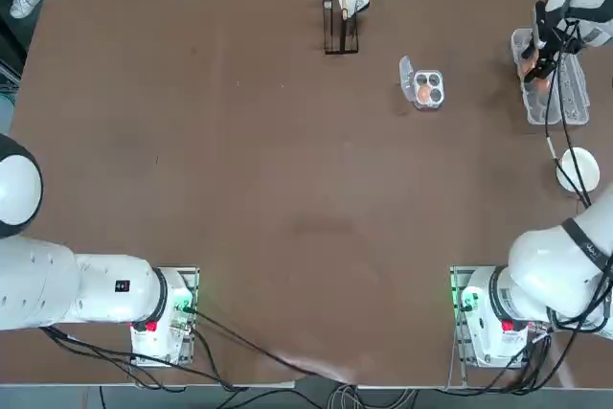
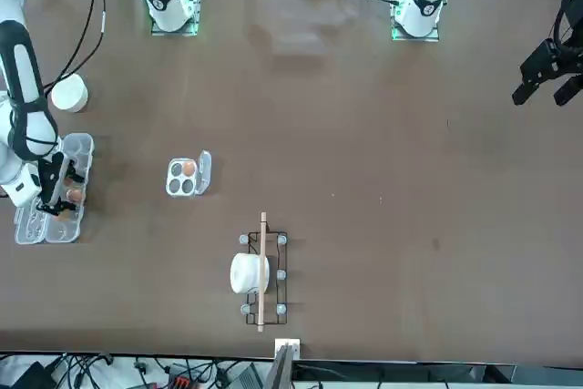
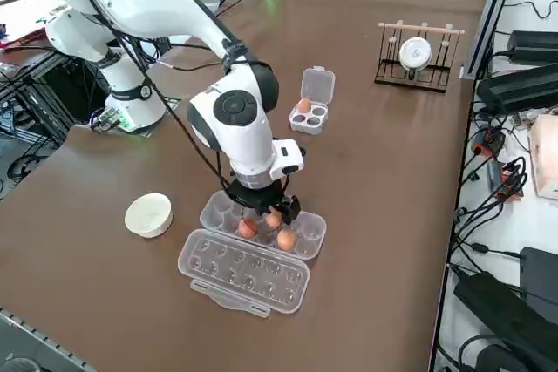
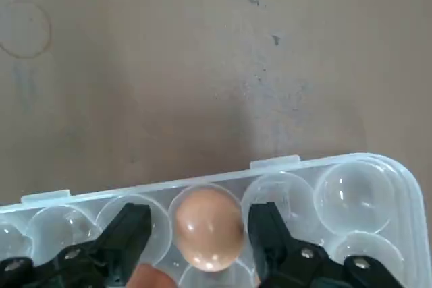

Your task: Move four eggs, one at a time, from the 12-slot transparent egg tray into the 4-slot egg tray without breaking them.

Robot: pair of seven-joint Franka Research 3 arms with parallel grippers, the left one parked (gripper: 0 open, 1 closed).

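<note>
Progress stands at roughly one of four. The 4-slot egg tray [image 1: 427, 88], well out on the desk [image 1: 239, 198], holds a single egg [image 1: 423, 93], with its other three cups bare. The 12-slot transparent egg tray [image 3: 261, 224] lies near the desk's right edge with its lid folded open, and three eggs show there in the side view. The right gripper [image 4: 199, 234] is down in that tray, its fingers [image 4: 128, 234] spread to either side of one egg [image 4: 208, 227]; no contact can be made out, so this egg reads as not yet gripped or lifted. Judging from this, the second transfer is only starting, and two more would follow it.
</note>
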